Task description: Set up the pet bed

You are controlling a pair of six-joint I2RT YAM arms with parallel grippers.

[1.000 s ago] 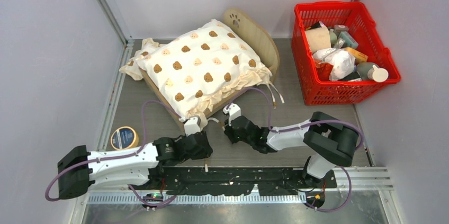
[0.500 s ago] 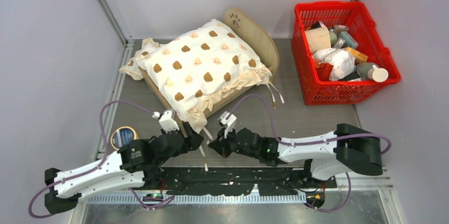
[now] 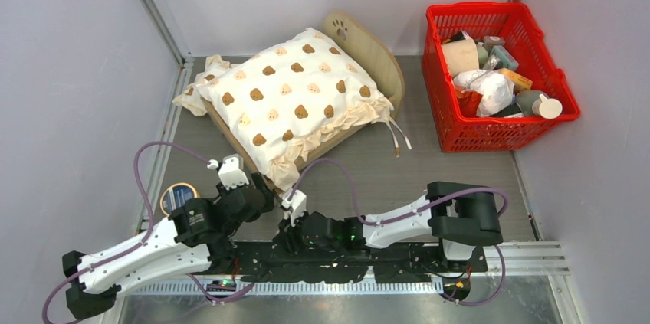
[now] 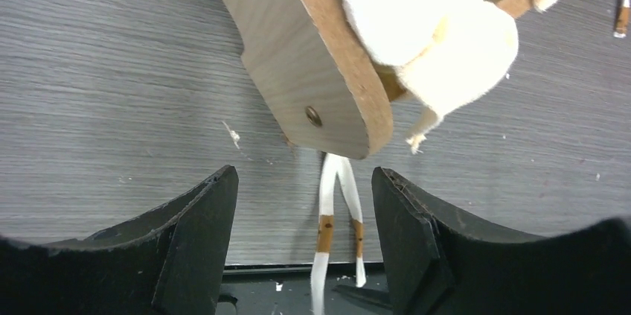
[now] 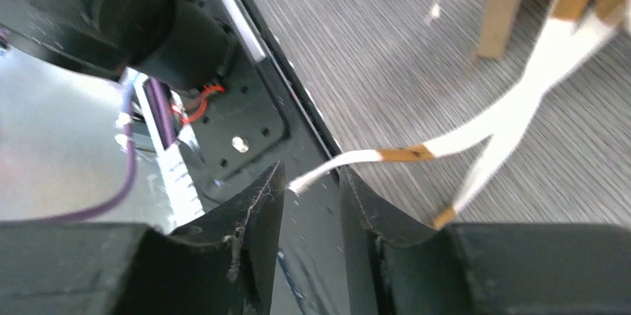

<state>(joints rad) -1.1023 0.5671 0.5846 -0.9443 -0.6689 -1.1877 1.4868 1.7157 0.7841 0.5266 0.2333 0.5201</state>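
Both arms have lifted since a second ago, away from the near corner of the pet bed, and both sets of jaws have let go. The bed has not shifted: it sits upper centre on the grey tabletop, turned diagonally, its arched headboard with the paw cutout toward the upper right. A cream bear-print cushion covers it, ruffle spilling over the near corner, and a small matching pillow pokes out at its upper-left side. White ties with brown bands trail from that corner across the tabletop. The left arm stretches up from the lower left, its left jaws spread wide and empty just short of the bed's rounded wooden end. The right arm lies low along the bottom, reaching left; its right jaws stand slightly parted at the black base strip, one tie's tip at the mouth of the gap, not pinched. A tape roll lies beside the left wrist, and a red basket of oddments stands at upper right.
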